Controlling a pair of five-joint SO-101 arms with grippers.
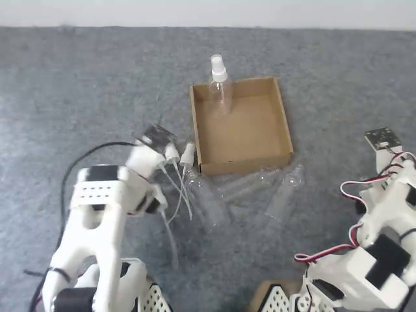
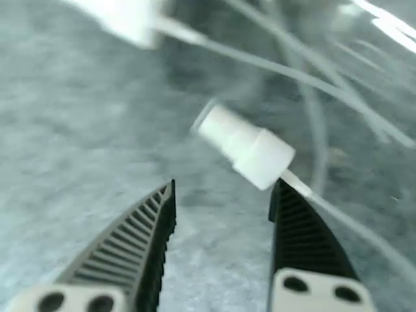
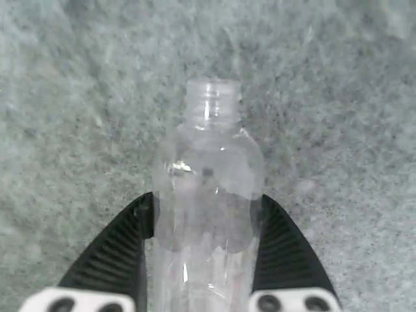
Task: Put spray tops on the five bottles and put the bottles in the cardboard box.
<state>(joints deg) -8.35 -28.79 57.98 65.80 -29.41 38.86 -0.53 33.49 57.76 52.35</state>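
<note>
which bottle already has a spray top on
The bottle standing upright in the cardboard box; the lying bottles in front of it have bare necks.

"Where did the high camera sit?"

"Above the table (image 1: 78, 78), looking down past both arms toward the cardboard box (image 1: 242, 123)."

"And the wrist cameras?"

"Each looked along its own fingers, very near: the left gripper (image 2: 224, 188) by the spray tops (image 2: 247, 146), the right gripper (image 3: 207, 208) at a bottle (image 3: 208, 162). The high view shared those spray tops (image 1: 175, 155)."
</note>
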